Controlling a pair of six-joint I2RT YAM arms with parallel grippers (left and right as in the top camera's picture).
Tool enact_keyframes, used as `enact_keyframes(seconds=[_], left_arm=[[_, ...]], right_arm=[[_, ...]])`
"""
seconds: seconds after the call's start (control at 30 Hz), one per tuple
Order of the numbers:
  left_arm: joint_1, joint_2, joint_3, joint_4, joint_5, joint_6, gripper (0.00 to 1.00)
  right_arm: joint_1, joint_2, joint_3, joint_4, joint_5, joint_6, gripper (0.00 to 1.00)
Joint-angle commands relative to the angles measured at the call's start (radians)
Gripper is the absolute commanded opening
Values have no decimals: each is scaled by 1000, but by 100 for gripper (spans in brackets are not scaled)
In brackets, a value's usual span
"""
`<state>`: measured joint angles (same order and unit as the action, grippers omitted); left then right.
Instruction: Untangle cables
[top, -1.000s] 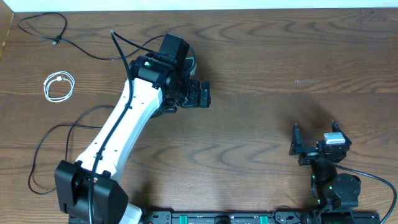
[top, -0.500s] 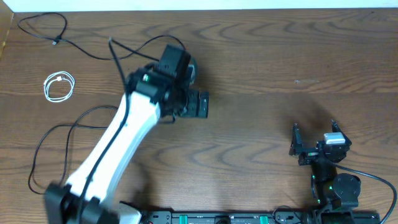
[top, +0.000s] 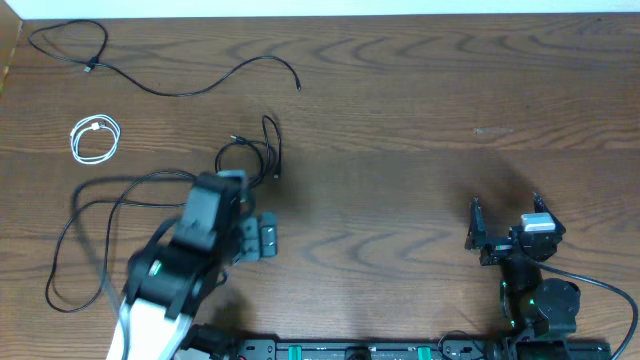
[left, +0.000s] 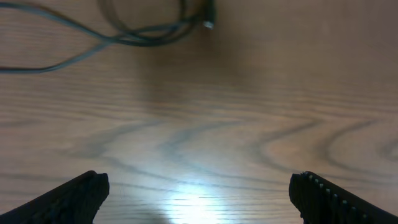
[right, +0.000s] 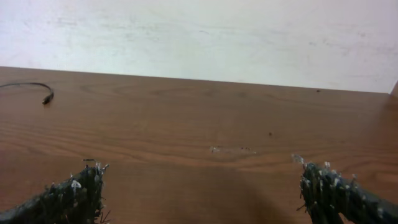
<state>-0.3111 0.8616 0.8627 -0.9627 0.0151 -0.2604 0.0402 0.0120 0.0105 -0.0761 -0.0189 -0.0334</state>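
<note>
Two black cables apart, white cable coiled, jaws spread

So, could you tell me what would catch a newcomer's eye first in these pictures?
The white left arm stands low on the left, its open left gripper just short of a loosely looped black cable. A small white coil lies near the left edge and a long black cable snakes along the far side. The right gripper sits open and empty low on the right.

white left arm, black right claw
</note>
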Motion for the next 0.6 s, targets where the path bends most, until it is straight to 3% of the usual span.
enact_keyframes(seconds=[0.0, 0.23, 0.57], left_arm=[[54, -130, -50, 11, -35, 34, 98], [136, -385, -187, 41, -27, 55, 98], [158, -587, -427, 315, -12, 105, 98]], right_arm=[[1, -6, -5, 0, 2, -5, 99], [1, -6, -5, 0, 2, -5, 99], [1, -6, -5, 0, 2, -5, 99]])
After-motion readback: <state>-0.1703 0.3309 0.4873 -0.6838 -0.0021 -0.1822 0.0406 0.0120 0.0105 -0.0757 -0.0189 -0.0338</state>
